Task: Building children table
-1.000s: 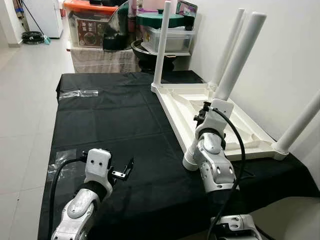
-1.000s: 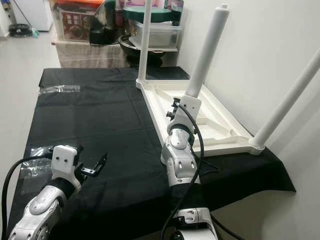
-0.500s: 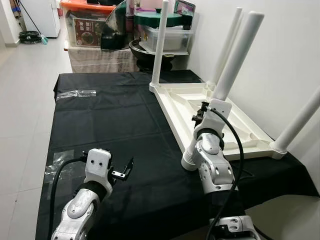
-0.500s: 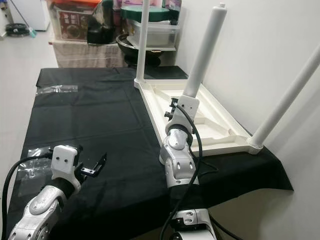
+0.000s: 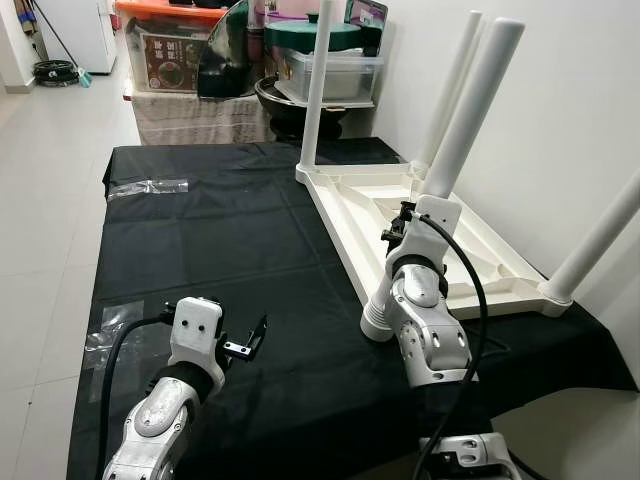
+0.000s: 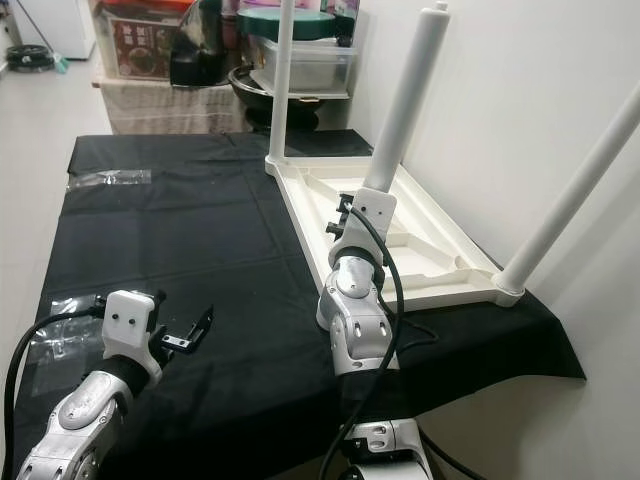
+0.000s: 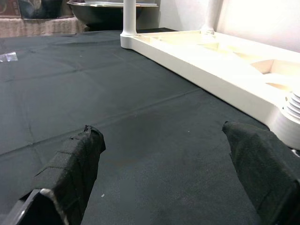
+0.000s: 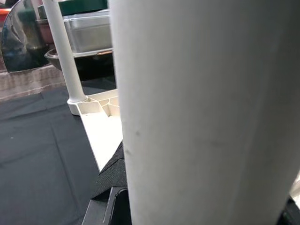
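Note:
The white children's table [image 5: 440, 235] lies upside down on a black cloth [image 5: 230, 230], its legs pointing up. My right gripper [image 5: 402, 228] is shut around the near-left leg [image 5: 472, 110], low on the shaft; that leg [image 8: 201, 112] stands right against a black finger [image 8: 111, 180] in the right wrist view. The leg's ribbed foot [image 5: 376, 318] meets the table's near corner. The far-left leg [image 5: 317, 85] and near-right leg [image 5: 597, 243] stand upright. My left gripper [image 5: 243, 343] hovers open over bare cloth at the front left, with nothing between its fingers [image 7: 77, 164].
Strips of clear tape lie on the cloth's left side. Beyond the far end stand an orange-lidded box [image 5: 180, 45], a black wok [image 5: 285, 100] and a clear container [image 5: 340, 75]. A white wall runs close along the right; tiled floor lies to the left.
The whole picture has drifted a little, so the camera moved. Both grippers and the table keep their places relative to each other.

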Motion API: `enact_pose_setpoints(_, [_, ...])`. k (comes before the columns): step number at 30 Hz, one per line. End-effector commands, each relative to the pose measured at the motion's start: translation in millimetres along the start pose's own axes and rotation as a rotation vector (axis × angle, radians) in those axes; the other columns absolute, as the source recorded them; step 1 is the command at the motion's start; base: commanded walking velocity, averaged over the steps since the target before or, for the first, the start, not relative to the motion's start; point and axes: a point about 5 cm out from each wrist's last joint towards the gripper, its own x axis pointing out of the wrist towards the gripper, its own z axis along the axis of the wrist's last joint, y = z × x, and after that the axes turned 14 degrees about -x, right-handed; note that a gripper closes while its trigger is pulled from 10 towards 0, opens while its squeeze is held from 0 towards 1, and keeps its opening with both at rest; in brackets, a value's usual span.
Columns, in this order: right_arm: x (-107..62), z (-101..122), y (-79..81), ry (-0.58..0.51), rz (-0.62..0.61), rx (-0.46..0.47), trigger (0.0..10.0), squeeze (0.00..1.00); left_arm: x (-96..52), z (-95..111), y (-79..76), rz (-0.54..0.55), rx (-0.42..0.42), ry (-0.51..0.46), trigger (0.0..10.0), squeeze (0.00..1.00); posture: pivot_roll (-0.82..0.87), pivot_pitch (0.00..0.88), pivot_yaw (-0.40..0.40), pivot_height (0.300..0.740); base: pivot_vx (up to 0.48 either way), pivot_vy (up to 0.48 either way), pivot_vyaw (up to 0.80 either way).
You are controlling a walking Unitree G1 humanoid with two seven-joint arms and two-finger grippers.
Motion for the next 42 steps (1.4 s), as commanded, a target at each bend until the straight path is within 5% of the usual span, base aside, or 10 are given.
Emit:
enact_pose_setpoints(1, [1.6,-38.4,-8.8,0.172,-0.015,-0.065,10.0,0.00,0.4,-4.4,-1.0,-0.001,-0.003,0.012,10.0,0.00,0.06,0.000,-0.094,0.740,0.000,0.000,0.00])
enact_pose_setpoints(42, [-1.6,-27.9,-6.2,0.169,0.018,-0.022,10.0,0.00,3.0,-6.3,-1.1,-0.009,0.000,0.012,10.0,0.00,0.06,0.000,-0.093,0.740,0.000,0.000,0.00])
